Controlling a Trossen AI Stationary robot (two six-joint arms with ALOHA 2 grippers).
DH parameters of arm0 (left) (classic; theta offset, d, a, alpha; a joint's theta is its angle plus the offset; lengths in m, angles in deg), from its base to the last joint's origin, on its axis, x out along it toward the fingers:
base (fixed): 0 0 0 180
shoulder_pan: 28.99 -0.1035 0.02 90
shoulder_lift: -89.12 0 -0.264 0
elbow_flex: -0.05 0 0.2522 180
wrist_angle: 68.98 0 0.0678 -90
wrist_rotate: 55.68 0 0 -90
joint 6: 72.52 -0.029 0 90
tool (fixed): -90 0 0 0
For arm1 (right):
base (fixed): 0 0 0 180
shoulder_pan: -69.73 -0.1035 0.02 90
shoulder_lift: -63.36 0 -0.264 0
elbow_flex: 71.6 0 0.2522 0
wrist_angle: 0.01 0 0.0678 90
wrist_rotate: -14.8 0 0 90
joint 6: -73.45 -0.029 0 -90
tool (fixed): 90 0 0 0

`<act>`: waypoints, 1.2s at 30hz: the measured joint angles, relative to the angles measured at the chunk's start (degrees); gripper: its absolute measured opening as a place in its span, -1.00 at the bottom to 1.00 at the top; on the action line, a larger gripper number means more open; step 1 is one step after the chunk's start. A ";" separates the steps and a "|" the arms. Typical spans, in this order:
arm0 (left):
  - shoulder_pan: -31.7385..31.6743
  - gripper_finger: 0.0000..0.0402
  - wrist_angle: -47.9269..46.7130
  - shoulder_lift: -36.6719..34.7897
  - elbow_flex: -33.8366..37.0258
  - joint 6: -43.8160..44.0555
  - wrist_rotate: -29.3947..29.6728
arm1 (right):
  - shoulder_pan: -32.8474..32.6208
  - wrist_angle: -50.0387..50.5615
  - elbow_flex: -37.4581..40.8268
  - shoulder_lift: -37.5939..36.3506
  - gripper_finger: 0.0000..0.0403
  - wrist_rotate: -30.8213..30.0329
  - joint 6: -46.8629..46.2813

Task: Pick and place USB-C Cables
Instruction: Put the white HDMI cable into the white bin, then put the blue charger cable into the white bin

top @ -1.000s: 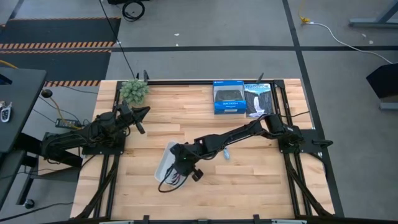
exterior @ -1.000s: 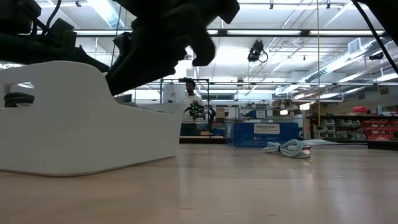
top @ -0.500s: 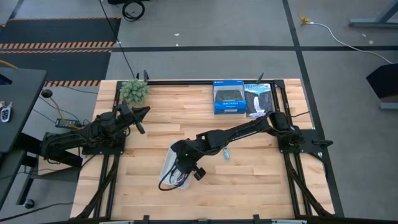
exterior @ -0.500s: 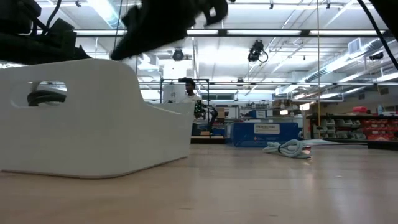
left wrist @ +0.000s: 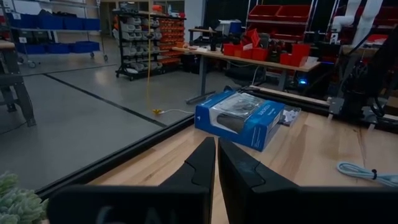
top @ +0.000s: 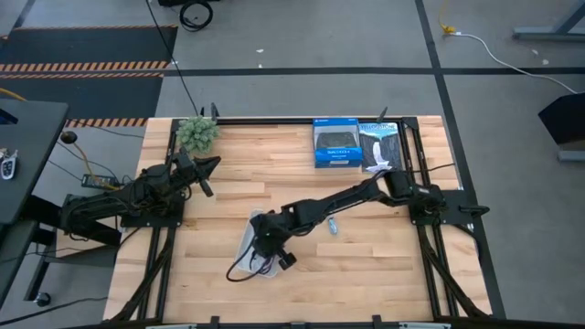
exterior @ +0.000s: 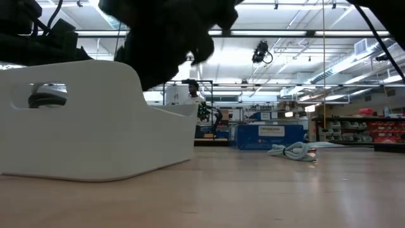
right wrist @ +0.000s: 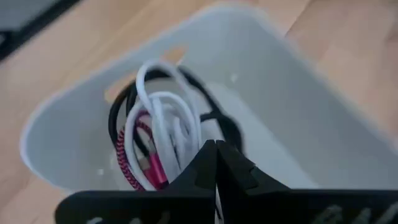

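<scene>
A white bin (top: 247,241) (exterior: 95,126) (right wrist: 280,81) stands near the table's middle. Inside it lie a coiled white cable (right wrist: 168,112), a dark red cable (right wrist: 140,158) and a black cable (right wrist: 121,106). The light-blue cable (top: 332,225) (exterior: 292,151) (left wrist: 367,173) lies on the table right of the bin. My right gripper (right wrist: 215,146) (top: 267,245) is shut and pointing down into the bin, at the white coil's edge. My left gripper (left wrist: 216,163) (top: 206,169) is shut and waits at the table's left. My right gripper points down into the bin from above, with its shut fingertips (right wrist: 208,155) right at the edge of the white cable's coil (right wrist: 186,140). I cannot tell whether they touch the cable.
A blue boxed product (top: 335,143) (left wrist: 242,118) and a dark packet (top: 379,146) sit at the far edge. A small green plant (top: 197,133) stands at the far left corner. Bare wood lies between the bin and the near edge.
The white bin slid a little toward the table's right. My right gripper rose above the bin, then came down into it again, staying over the cables.
</scene>
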 joint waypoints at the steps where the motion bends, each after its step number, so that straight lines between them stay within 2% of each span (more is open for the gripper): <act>1: 0.01 -0.88 0.05 0.00 0.00 0.00 0.00 | -0.12 0.48 -0.20 0.93 -0.96 -0.06 0.16; 7: 0.00 -0.88 0.04 0.00 0.00 0.00 0.00 | 0.15 3.02 -0.13 3.43 -0.98 -0.39 0.36; 22: 0.02 -0.88 0.08 0.00 0.00 0.00 0.00 | 1.14 2.49 0.20 -3.52 -0.96 -3.33 0.55; 36: 0.02 -0.88 0.09 0.00 0.02 0.00 0.00 | 1.42 22.81 0.16 -11.28 -0.89 -3.17 -0.72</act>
